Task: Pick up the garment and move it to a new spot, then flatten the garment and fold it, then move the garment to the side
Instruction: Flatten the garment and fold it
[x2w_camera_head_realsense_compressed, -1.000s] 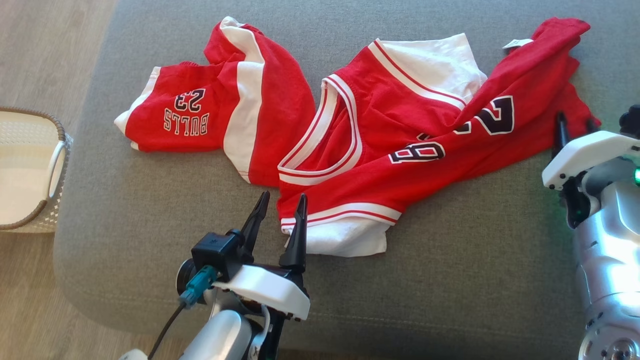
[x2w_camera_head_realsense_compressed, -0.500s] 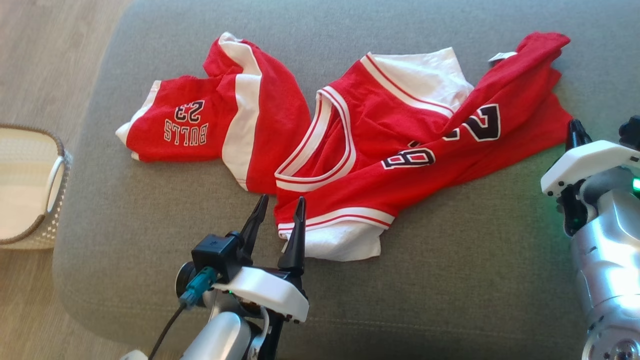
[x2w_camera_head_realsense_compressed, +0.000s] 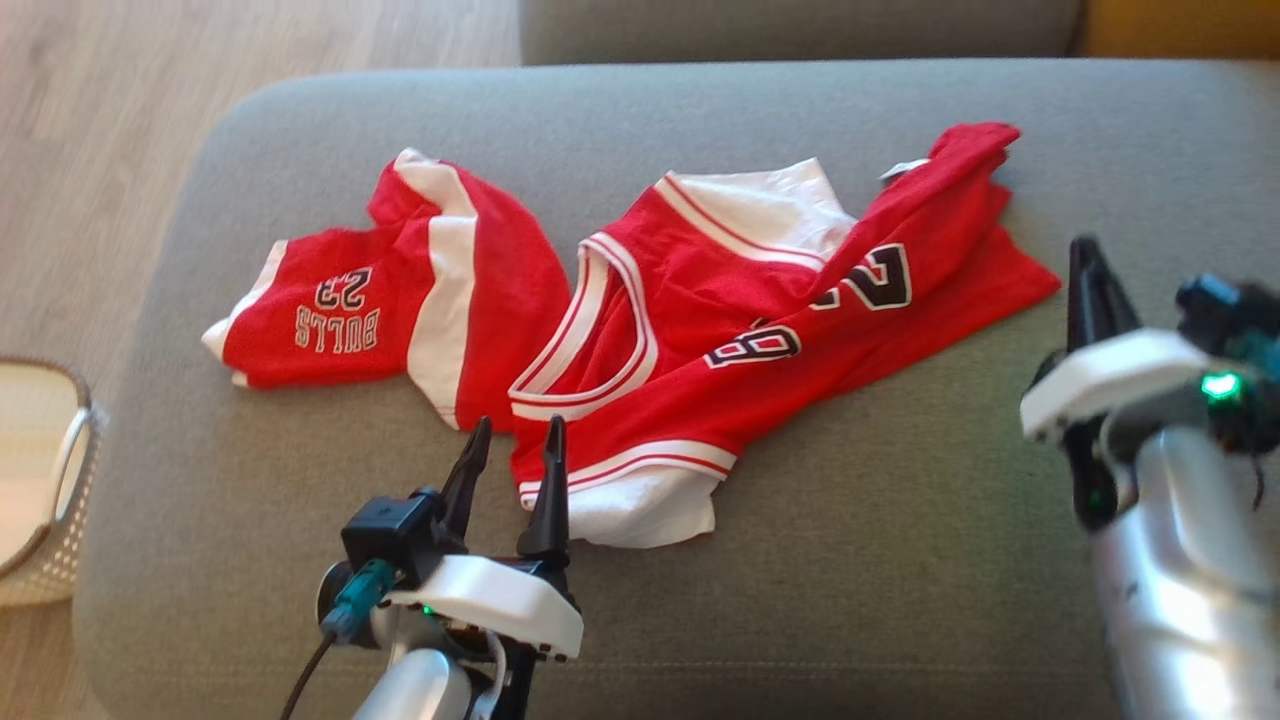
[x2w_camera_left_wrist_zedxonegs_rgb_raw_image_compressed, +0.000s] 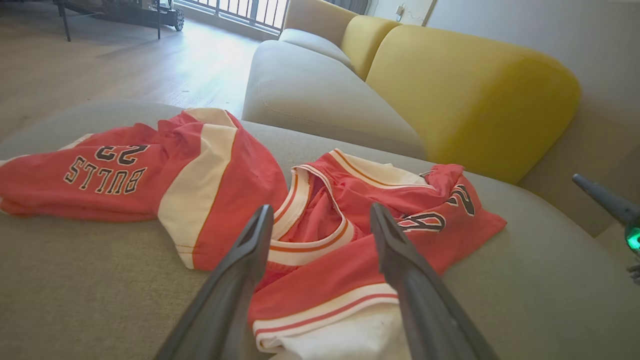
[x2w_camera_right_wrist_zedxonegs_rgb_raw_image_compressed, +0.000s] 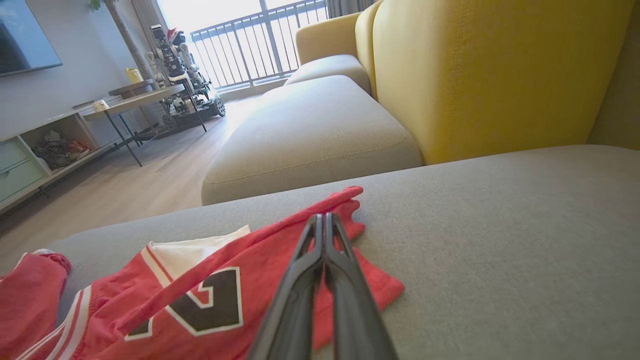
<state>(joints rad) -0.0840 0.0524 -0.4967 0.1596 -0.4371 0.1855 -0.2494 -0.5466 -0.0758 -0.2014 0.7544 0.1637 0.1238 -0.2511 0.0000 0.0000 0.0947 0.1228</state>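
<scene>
Your right hand (x2w_camera_head_realsense_compressed: 1085, 255) has backed off the jersey (x2w_camera_head_realsense_compressed: 700, 300) clenched empty; left hand (x2w_camera_head_realsense_compressed: 519, 424) spread at lower-centre hem, pickup pending.

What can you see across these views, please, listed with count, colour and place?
jersey: 1, red and white, crumpled mid-cushion
shorts: 1, red and white, left of the jersey
seat cushion: 1, grey, under both garments
basket: 1, white, on the floor at left
backrest: 1, yellow, beyond the cushion
floor: 1, pale wood, left
left gripper: 1, dark, open, at the jersey's near hem
right gripper: 1, dark, shut, by the jersey's right edge
</scene>
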